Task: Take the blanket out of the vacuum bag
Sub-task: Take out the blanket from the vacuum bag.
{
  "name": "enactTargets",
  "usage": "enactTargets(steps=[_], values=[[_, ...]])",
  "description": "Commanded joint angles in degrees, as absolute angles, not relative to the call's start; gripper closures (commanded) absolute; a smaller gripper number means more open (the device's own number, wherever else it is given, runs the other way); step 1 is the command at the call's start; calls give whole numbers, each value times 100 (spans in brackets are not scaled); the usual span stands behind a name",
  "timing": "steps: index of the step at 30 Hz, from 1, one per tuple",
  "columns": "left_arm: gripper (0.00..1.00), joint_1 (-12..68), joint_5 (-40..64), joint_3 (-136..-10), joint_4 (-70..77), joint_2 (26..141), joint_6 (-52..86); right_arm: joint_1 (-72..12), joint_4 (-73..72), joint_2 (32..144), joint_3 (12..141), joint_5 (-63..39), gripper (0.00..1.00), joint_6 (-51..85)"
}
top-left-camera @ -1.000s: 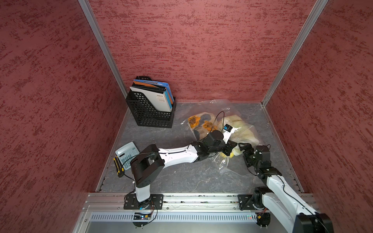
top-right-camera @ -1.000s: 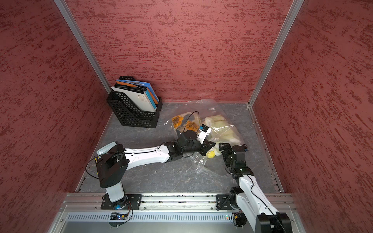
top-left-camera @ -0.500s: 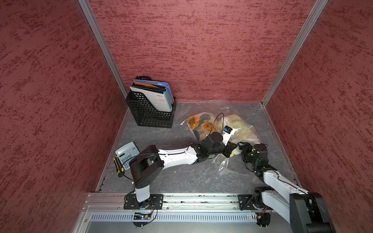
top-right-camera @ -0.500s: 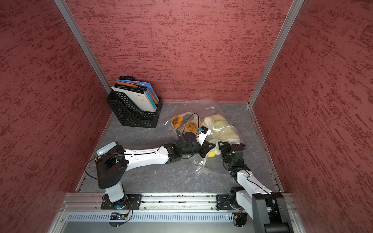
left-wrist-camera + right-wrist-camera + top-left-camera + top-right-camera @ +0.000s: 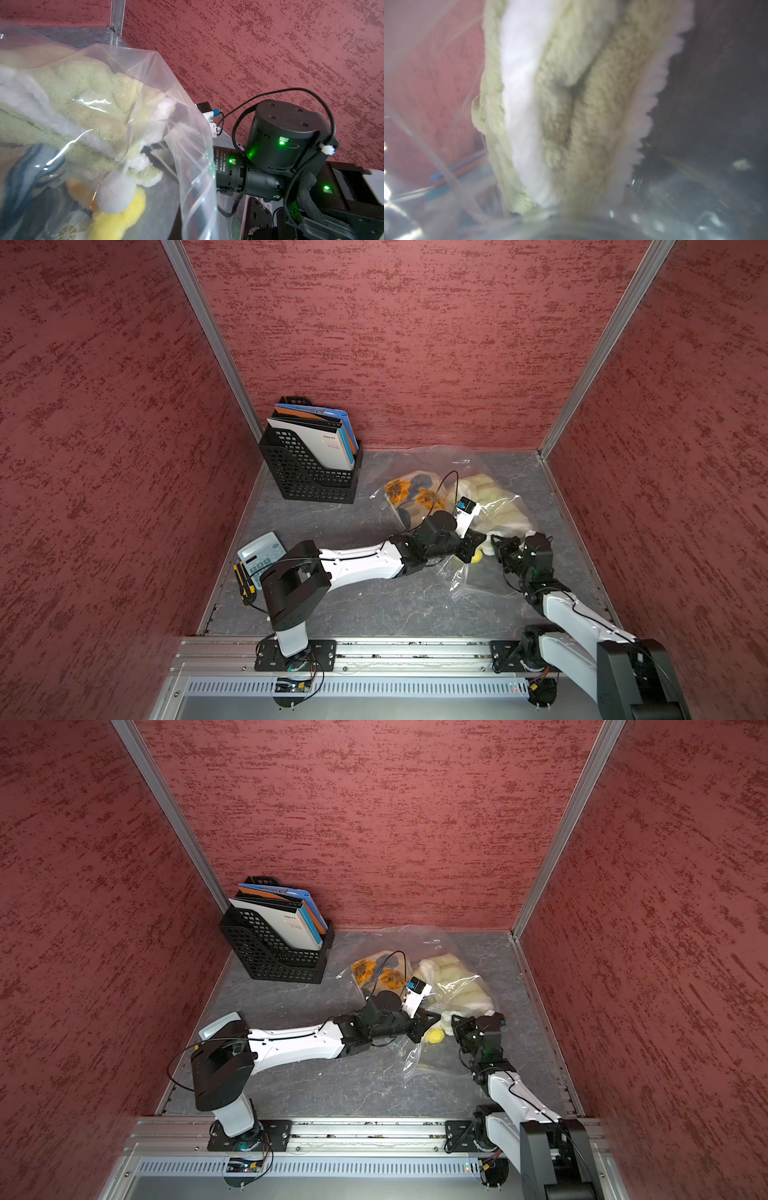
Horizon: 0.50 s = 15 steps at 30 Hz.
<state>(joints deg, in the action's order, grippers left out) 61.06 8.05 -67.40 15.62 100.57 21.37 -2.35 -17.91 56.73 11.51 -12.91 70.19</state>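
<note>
"Inventory?"
"One vacuum bag on the counter near the back wall, one blanket inside it."
"Claws?"
"Two, both closed: left claw pinching the bag's mouth, right claw gripping the blanket's edge."

clear, crinkly vacuum bag lies crumpled on the bench by the far right corner; inside it, the pale green and white fleece blanket sits bunched, showing through the plastic.
</note>
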Motion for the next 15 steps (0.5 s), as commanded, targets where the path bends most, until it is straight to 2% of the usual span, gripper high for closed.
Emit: enactTargets(steps=[1, 9, 15], values=[[100, 6111, 618, -6688, 1504, 9835, 1951, -200, -1611, 5358, 1324, -1495, 100, 7010], [100, 6113, 271, -6776, 1441, 9927, 2013, -202, -689, 4414, 1320, -2155, 100, 7111], [100, 6124, -113, -6760, 1437, 9940, 1929, -196, 732, 3086, 1438, -2439, 100, 6995]])
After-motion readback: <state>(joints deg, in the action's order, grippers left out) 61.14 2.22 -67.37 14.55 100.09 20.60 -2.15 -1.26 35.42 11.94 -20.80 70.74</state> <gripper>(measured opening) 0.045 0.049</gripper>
